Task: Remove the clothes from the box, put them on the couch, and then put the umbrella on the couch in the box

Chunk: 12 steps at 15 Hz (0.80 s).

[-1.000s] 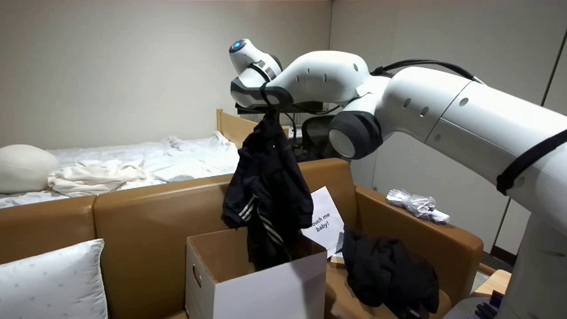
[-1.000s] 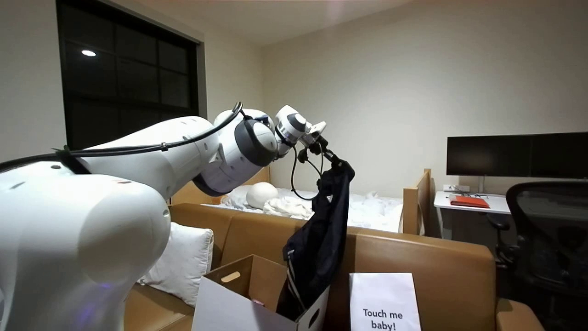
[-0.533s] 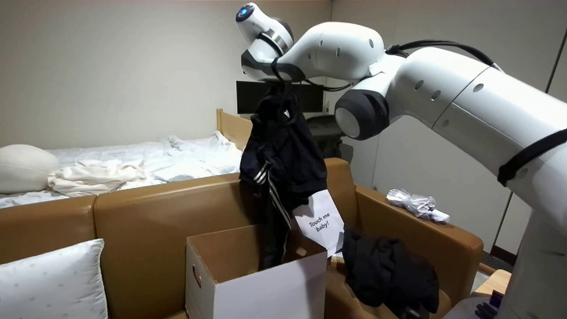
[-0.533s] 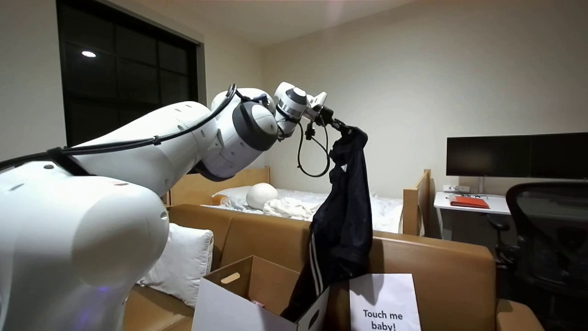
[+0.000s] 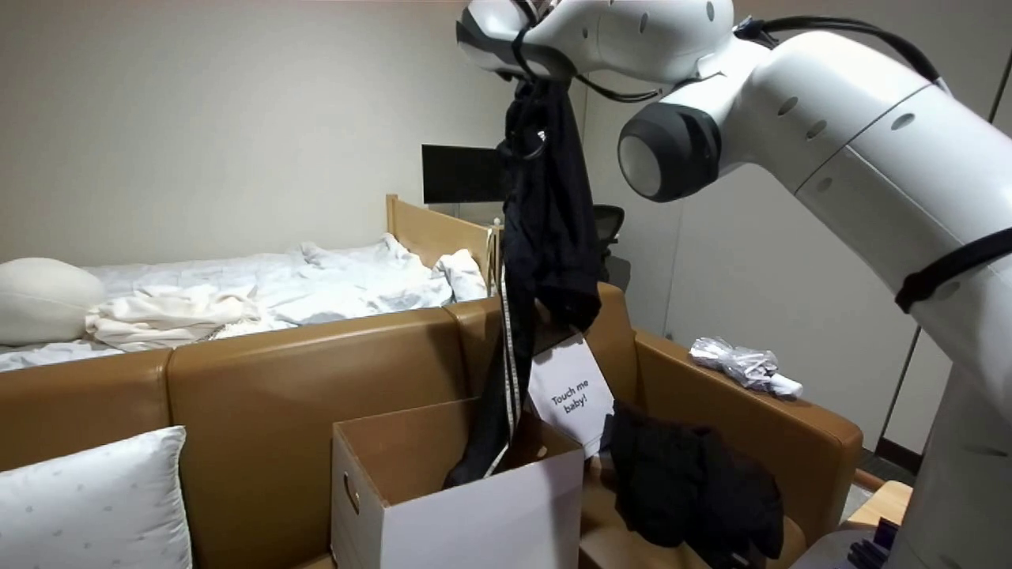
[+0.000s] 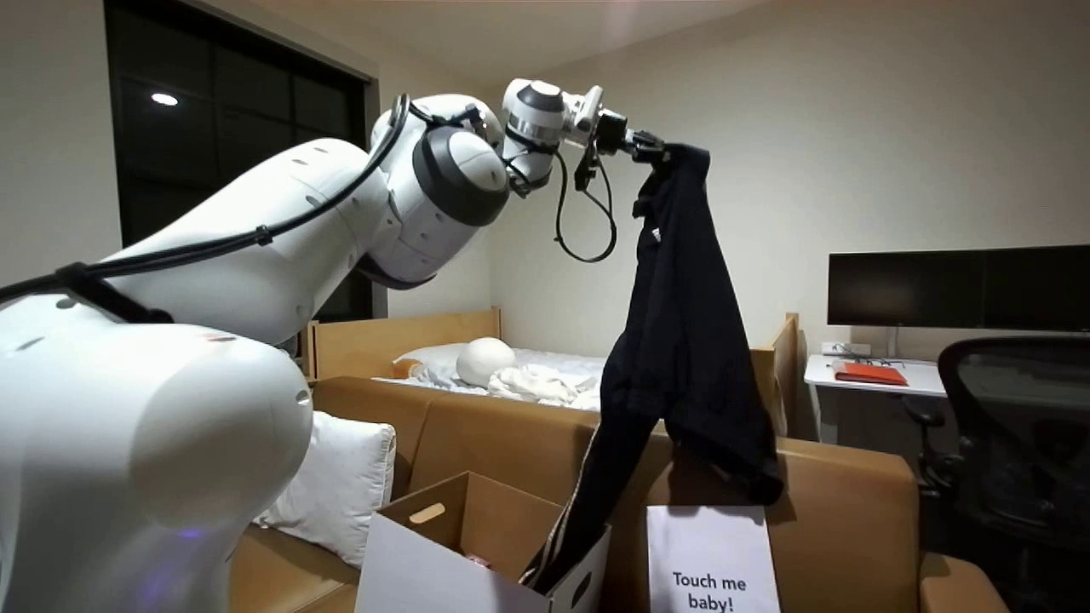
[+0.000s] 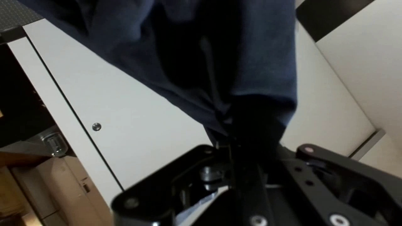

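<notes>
A dark navy garment with white stripes (image 5: 545, 221) hangs from my gripper (image 6: 654, 151). In both exterior views its lower end still dips into the white box (image 5: 482, 518). The garment fills the top of the wrist view (image 7: 188, 56), and the jaws are closed on its bunched end. The box stands open on the brown couch (image 5: 308, 371). Another black garment (image 5: 696, 490) lies on the seat right of the box in an exterior view. A clear plastic-wrapped thing with a white end (image 5: 747, 367) lies on the armrest; I cannot tell whether it is the umbrella.
A "Touch me baby!" paper sign (image 6: 711, 558) leans on the backrest beside the box. A white pillow (image 5: 103, 506) is at the couch's other end. A small reddish thing (image 6: 479, 560) shows inside the box. A bed (image 5: 269, 276) is behind the couch.
My gripper has risen and shifted toward the sign's side, pulling the garment higher. It hangs longer and more stretched, with most of it now above the box.
</notes>
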Each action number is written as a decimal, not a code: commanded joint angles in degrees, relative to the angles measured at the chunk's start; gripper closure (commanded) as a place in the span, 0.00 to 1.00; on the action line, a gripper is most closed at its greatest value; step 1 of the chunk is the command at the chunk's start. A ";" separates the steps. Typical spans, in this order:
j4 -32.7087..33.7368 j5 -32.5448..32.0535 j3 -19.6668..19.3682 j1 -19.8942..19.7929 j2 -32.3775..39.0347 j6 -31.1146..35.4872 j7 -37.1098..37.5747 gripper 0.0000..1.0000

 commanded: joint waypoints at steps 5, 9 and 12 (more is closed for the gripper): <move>0.04 -7.87 -3.45 -1.91 -7.44 -5.25 11.65 0.98; 0.02 -11.26 -4.42 -5.52 -8.08 -5.55 18.50 0.99; -0.18 -13.82 -5.16 -8.87 -7.60 -5.78 23.90 0.99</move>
